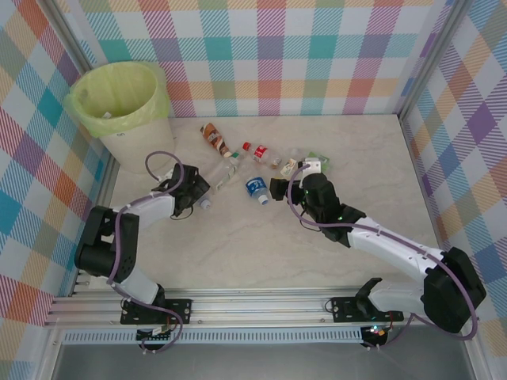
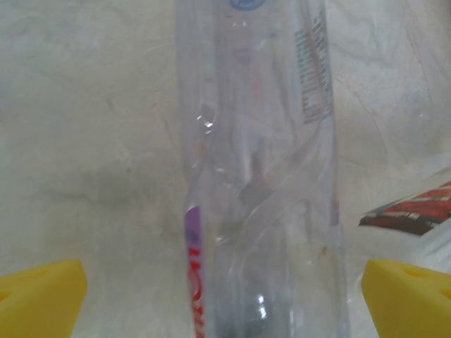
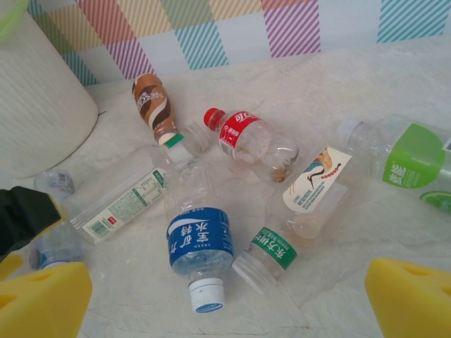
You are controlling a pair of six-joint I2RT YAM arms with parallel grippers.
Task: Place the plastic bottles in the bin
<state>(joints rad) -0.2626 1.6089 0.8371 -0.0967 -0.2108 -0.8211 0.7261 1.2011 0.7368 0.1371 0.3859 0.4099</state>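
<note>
Blue-label bottle (image 3: 201,243) lying flat, white cap (image 3: 206,294) toward camera

Arms (image 1: 388,241): black joints, white links, purple cables (image 1: 117,237); yellow foam pads (image 3: 412,296) on left pincer (image 2: 225,299), right pincer (image 3: 227,299).

The tabletop (image 1: 261,253) is overlooked from above its near edge. A clear bottle (image 2: 261,176) is seen closely from the left wrist; the far-left-corner bin (image 1: 119,99) is shared with the right wrist view.
</note>
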